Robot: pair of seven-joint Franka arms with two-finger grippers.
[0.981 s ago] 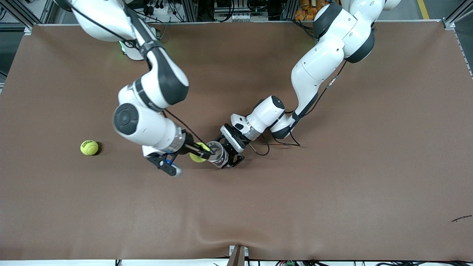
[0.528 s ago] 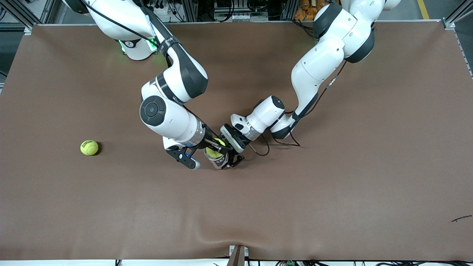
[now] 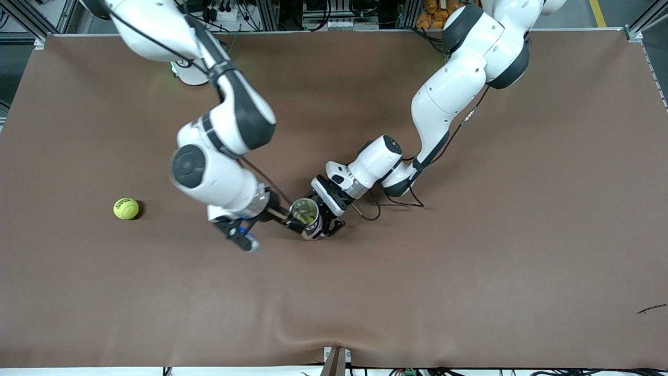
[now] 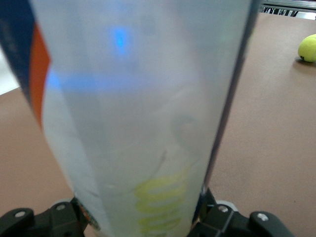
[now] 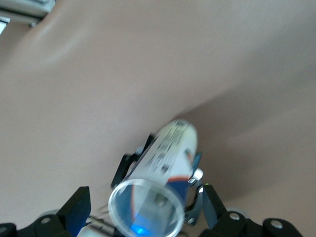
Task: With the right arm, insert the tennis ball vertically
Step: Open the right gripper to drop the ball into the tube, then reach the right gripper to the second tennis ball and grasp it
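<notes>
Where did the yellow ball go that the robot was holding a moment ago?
The right gripper carried it over the clear tube, let go, and now stands open, backing away toward the right arm's end. The ball dropped inside the tube. The left gripper kept holding the tube upright, and the other tennis ball stayed on the table.

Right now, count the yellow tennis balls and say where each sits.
2. One yellow felt tennis ball lies on the brown table toward the right arm's end; another shows inside the clear plastic tube. Others may be hidden.
</notes>
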